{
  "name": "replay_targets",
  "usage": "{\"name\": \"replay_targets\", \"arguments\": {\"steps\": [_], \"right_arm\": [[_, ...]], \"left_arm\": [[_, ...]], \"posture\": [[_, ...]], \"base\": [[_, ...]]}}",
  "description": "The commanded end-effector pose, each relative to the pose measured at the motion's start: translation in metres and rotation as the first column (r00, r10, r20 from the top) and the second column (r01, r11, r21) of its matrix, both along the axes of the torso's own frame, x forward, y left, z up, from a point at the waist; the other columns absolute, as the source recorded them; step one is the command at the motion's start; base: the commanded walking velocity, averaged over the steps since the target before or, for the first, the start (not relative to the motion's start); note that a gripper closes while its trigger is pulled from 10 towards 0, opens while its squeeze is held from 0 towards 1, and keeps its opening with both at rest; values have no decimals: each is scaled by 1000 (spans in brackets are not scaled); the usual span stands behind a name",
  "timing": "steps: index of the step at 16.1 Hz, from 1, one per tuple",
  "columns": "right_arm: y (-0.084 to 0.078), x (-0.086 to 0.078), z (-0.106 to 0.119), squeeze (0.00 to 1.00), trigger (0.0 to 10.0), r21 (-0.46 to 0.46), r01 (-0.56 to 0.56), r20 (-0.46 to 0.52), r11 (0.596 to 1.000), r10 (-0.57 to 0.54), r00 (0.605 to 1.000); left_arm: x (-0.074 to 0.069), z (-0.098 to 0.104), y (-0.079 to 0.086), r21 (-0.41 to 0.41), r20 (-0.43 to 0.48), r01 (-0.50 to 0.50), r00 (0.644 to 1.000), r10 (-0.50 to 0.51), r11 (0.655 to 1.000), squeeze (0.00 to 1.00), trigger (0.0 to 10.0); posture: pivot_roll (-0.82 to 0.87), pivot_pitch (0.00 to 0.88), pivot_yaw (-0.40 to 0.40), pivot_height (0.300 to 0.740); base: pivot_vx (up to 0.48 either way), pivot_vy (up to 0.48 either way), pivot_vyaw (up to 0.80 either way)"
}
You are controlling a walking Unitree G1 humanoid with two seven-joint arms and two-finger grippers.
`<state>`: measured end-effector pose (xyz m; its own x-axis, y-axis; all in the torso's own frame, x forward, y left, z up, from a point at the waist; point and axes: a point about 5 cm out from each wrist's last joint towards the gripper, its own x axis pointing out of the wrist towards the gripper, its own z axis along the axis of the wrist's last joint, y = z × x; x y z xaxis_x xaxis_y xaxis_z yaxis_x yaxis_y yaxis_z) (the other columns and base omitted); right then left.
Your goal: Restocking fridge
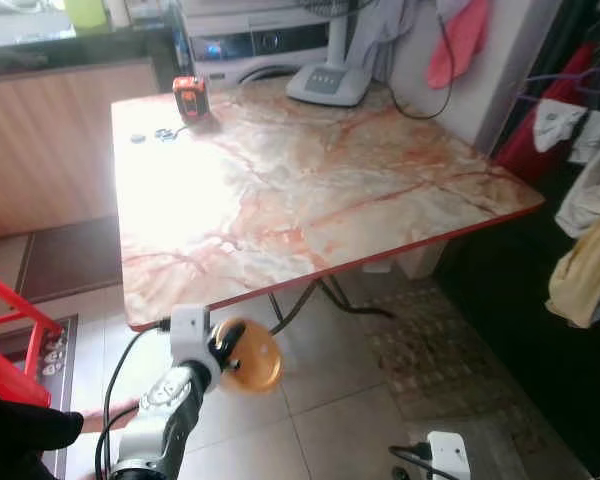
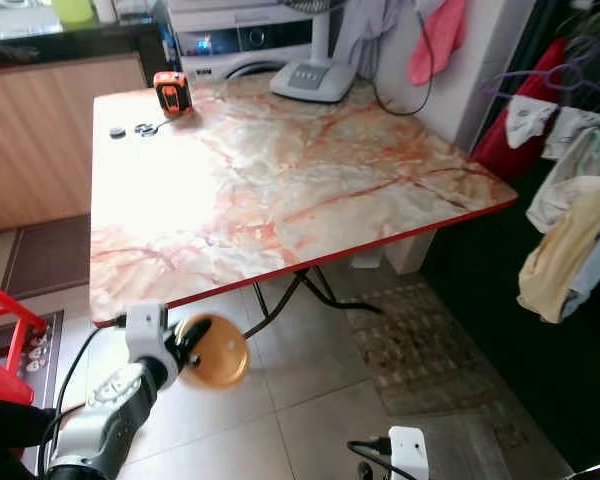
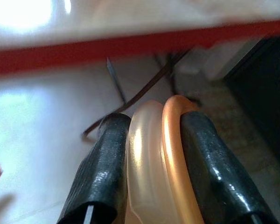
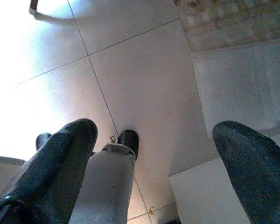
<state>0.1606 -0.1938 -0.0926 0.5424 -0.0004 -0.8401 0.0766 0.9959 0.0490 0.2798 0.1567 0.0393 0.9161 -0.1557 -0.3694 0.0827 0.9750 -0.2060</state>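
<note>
Below the near red edge of the marble-patterned table [image 1: 310,180], left tool [image 1: 232,352] raised over the tiled floor [image 1: 330,420], clamped on a round orange container [image 1: 250,356]. In the left wrist view, both black fingers [image 3: 102,172] pressed against opposite sides of that container [image 3: 161,163], one face pale and translucent, the other orange, with no gap left between pads and plastic. Just above and ahead of the left tool, the table's red rim and its dark folding legs [image 1: 305,300]. Far beyond it on the table, an orange tape measure [image 1: 190,97] and a white fan base [image 1: 328,82]. To the right and lower, right tool [image 4: 154,154] hanging idle toward the floor, fingers spread wide apart, gripping nothing, white wrist housing [image 1: 448,455] near the lower edge.
</note>
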Motion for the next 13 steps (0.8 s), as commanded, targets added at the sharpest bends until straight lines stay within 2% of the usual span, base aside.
{"name": "replay_targets", "arguments": {"steps": [1, 3, 5, 8, 10, 12, 13], "right_arm": [[0, -3, -1, 0, 10000, 3, 7, -6, 1000, -7, 1000], [0, -3, -1, 0, 10000, 4, 4, -7, 1000, -4, 1000], [1, -3, -1, 0, 10000, 5, 3, -8, 1000, -3, 1000], [1, -3, -1, 0, 10000, 7, 5, -7, 1000, -5, 1000], [1, -3, -1, 0, 10000, 8, 4, -8, 1000, -4, 1000], [1, -3, -1, 0, 10000, 7, 5, -9, 1000, -5, 1000], [1, -3, -1, 0, 10000, 8, 5, -9, 1000, -5, 1000]], "left_arm": [[-4, -11, 6, 24, -37, -18, 999, 19, 1000, 0, 10000], [-12, -31, 12, 60, -115, -23, 993, 30, 998, 0, 10000], [-26, -53, 19, 135, -203, -4, 979, 32, 991, 0, 10000], [-43, -76, 28, 201, -287, 11, 957, 48, 980, 0, 10000], [-50, -85, 36, 224, -324, -10, 942, 84, 975, 0, 10000], [-69, -100, 52, 305, -402, -65, 896, 190, 950, 0, 10000], [-72, -102, 56, 331, -411, -71, 887, 211, 941, 0, 10000]], "posture": [[-113, 16, -23, 740], [-107, 19, -25, 740], [-111, 19, -22, 740], [-106, 22, -21, 740], [-106, 21, -20, 740], [-107, 22, -18, 740], [-107, 22, -18, 740]], "base": [[0, 0, 0], [0, 0, 0], [0, 0, 0], [0, 0, 0], [0, 0, 0], [0, 0, 0], [0, 0, 0]]}}
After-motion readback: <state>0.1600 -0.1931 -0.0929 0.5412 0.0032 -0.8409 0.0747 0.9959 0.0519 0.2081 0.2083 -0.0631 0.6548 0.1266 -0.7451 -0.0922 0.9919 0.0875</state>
